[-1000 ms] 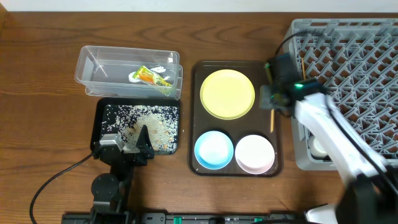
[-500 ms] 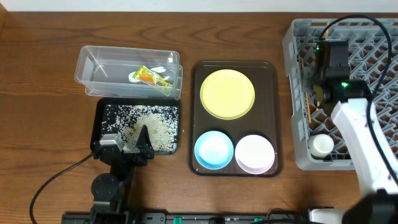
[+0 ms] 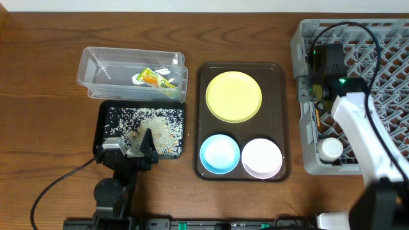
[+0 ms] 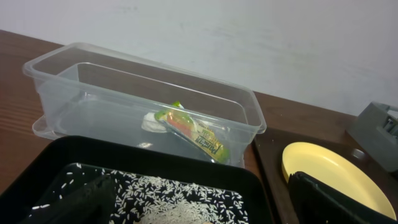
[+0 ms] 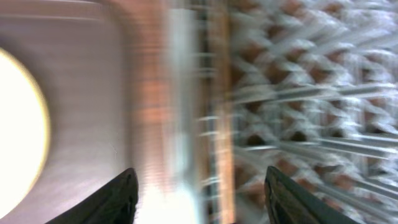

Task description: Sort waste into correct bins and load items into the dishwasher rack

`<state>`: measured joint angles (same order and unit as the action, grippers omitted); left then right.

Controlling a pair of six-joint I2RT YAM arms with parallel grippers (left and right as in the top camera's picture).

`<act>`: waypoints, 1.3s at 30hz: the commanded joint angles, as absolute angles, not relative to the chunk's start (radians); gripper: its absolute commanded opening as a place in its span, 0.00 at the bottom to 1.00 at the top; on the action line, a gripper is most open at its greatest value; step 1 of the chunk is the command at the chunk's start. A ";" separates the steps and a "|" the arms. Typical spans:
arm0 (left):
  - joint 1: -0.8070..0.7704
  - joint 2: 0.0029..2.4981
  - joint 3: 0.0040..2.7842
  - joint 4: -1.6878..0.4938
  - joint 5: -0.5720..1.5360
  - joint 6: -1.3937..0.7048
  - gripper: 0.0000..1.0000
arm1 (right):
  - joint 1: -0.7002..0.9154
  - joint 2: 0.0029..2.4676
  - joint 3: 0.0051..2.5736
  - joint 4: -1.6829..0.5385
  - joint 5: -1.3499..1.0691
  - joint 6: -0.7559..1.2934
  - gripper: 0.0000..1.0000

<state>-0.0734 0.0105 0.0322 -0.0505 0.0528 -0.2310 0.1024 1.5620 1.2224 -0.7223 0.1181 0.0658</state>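
In the overhead view my right gripper (image 3: 309, 91) hovers over the left edge of the grey dishwasher rack (image 3: 383, 64). Its fingers (image 5: 124, 196) stand apart, holding nothing. The wooden chopsticks (image 3: 317, 118) lie in the rack below it, a blurred tan strip (image 5: 221, 124) in the right wrist view. The yellow plate (image 3: 234, 96), blue bowl (image 3: 220, 154) and pinkish-white bowl (image 3: 261, 158) sit on the brown serving tray (image 3: 201, 128). The wrapper (image 3: 153, 78) lies in the clear tub (image 3: 102, 70). Rice (image 3: 150, 124) covers the black tray (image 3: 102, 121), with my left gripper (image 3: 131, 150) open above its near edge.
A small white cup (image 3: 331, 149) stands in the rack's near left corner. The left wrist view shows the tub (image 4: 93, 93), the wrapper (image 4: 193, 127), the rice (image 4: 180, 199) and the plate (image 4: 323, 171). The right wrist view is motion-blurred.
My right arm carried the chopsticks from the serving tray's right edge to the rack and opened, leaving them in the rack's left side. The left arm has stayed still.
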 commanded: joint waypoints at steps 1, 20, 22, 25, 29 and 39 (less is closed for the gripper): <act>-0.068 0.004 0.004 -0.065 0.052 -0.222 0.91 | 0.151 1.453 1.230 -0.775 -0.199 0.123 0.43; -0.068 0.004 0.004 -0.065 0.052 -0.222 0.91 | 0.418 1.412 0.994 -1.055 0.031 0.369 0.50; -0.068 0.004 0.004 -0.065 0.052 -0.222 0.91 | 0.418 1.412 0.951 -1.003 0.049 0.370 0.52; -0.068 0.004 0.004 -0.065 0.052 -0.222 0.91 | 0.418 1.412 0.888 -0.941 0.048 0.374 0.45; -0.068 0.004 0.004 -0.065 0.052 -0.222 0.91 | 0.417 1.412 0.804 -0.894 0.056 0.403 0.37; -0.068 0.004 0.004 -0.065 0.052 -0.222 0.91 | 0.418 1.412 0.752 -0.852 0.023 0.475 0.01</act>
